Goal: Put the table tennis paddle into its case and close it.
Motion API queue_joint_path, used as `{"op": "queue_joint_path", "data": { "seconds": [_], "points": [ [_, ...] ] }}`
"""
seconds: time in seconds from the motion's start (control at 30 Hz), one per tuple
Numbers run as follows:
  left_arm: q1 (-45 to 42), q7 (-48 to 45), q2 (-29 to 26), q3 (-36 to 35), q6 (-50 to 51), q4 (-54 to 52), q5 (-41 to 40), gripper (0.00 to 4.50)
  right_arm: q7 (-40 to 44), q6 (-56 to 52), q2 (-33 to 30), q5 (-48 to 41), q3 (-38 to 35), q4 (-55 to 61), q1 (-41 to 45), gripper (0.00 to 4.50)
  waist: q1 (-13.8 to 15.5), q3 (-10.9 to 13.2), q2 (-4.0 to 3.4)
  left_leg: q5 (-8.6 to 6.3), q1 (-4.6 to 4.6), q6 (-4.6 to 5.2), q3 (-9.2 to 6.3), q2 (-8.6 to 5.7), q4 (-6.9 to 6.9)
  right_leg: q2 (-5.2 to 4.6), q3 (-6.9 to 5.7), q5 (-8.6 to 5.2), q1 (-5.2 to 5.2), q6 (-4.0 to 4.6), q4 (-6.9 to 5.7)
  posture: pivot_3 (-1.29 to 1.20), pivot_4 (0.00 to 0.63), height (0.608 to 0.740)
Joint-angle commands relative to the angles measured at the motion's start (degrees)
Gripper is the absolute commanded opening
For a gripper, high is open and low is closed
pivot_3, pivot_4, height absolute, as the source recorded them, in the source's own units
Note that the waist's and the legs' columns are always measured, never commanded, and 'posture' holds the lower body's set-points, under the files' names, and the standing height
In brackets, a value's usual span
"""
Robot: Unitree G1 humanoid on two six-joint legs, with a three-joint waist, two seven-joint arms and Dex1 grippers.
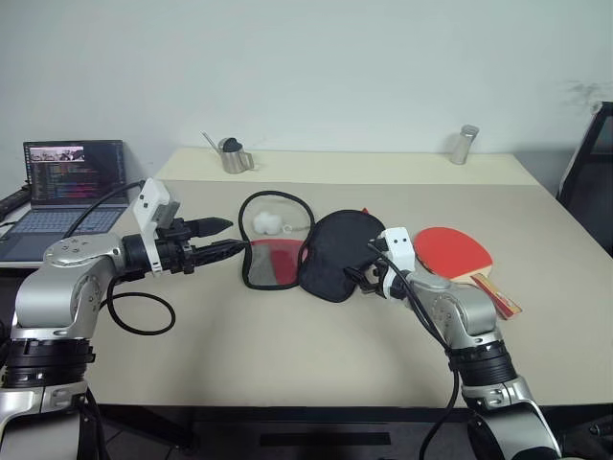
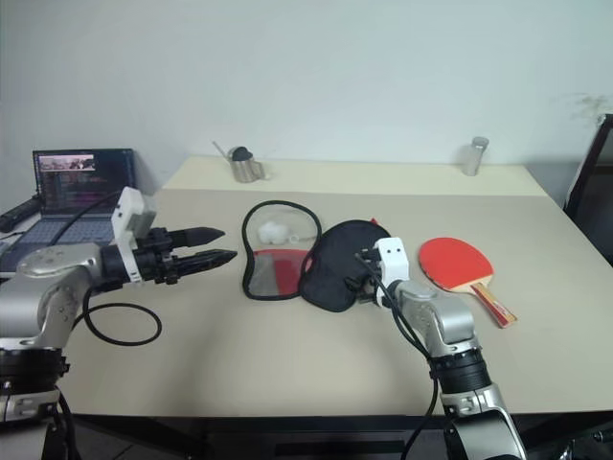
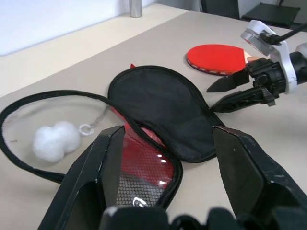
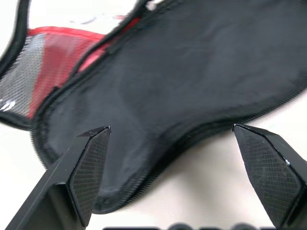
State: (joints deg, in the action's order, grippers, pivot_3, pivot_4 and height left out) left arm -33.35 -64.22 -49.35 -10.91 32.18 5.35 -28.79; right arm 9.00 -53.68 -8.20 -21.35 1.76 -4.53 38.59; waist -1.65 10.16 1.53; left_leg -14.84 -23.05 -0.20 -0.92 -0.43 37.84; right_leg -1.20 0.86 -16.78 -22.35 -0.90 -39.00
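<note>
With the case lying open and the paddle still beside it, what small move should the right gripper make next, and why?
Probably ease the right gripper forward and close on the black flap of the case. Its fingers stand wide open right at the flap's near edge, as the right wrist view shows, and hold nothing. The paddle still lies on the table beside the case, and the left gripper hovers open at the mesh side.
</note>
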Motion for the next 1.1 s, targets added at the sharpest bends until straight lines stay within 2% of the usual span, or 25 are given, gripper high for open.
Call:
{"op": "queue_joint_path", "data": {
  "seconds": [0.03,0.23,0.5,0.6,0.8,0.97,1.1],
  "points": [
    [-1.2,0.2,0.0,0.0,-1.0,-0.7,0.0,3.12,-2.4,-0.4,2.7,0.1,-2.7,-1.0,1.7,4.50,-0.2,0.0,0.00,0.00,0.00,0.00,0.00,0.00,0.00,0.00,0.00,0.00,0.00,0.00,-0.01,0.00,0.150,0.740],
    [-1.2,0.2,0.3,0.4,-1.2,-0.6,0.1,3.12,-2.1,-2.1,6.2,-1.1,-4.5,-3.4,2.6,4.50,-0.2,0.0,-0.02,0.00,0.00,0.00,0.00,0.01,0.00,0.01,0.01,0.00,-0.02,0.00,-0.02,0.00,0.150,0.740],
    [-1.8,0.6,1.3,0.8,-1.4,-0.2,0.4,3.12,-0.3,2.7,8.5,0.2,-4.0,-8.1,5.1,4.50,-0.2,0.0,-0.02,0.00,0.01,0.00,0.01,0.01,0.01,0.01,0.00,0.00,-0.02,0.00,-0.04,0.00,0.150,0.740],
    [-1.8,0.8,1.7,1.1,-1.5,-0.6,0.4,3.15,-0.6,4.0,9.1,0.4,-4.7,-9.6,6.3,3.86,-0.2,0.0,-0.02,0.00,0.01,0.00,0.01,0.01,0.00,0.02,0.01,0.00,-0.03,0.00,-0.04,0.00,0.150,0.740],
    [-0.6,0.9,2.2,1.5,-1.6,-2.0,0.5,3.15,-1.6,1.9,9.1,-1.2,-8.3,-9.9,6.2,1.75,-0.2,0.0,-0.02,0.00,0.00,0.00,0.01,0.01,0.00,0.01,0.01,0.00,-0.03,0.00,-0.03,0.00,0.150,0.740],
    [0.4,1.3,4.2,3.1,-0.9,-4.4,0.2,3.15,-0.5,-1.8,5.9,-1.7,-10.5,-9.0,5.3,0.03,-0.1,0.0,-0.03,0.00,0.00,0.00,0.01,0.01,0.00,0.01,0.01,0.00,-0.02,0.00,-0.04,0.00,0.150,0.740],
    [0.3,1.3,6.4,5.7,-0.3,-6.6,0.1,3.15,1.6,-4.0,1.5,-1.7,-11.0,-9.4,5.3,0.03,-0.1,0.0,-0.03,0.00,0.00,0.00,0.01,0.00,0.00,0.00,0.02,0.00,-0.01,0.00,-0.02,0.00,0.150,0.740]
  ]
}}
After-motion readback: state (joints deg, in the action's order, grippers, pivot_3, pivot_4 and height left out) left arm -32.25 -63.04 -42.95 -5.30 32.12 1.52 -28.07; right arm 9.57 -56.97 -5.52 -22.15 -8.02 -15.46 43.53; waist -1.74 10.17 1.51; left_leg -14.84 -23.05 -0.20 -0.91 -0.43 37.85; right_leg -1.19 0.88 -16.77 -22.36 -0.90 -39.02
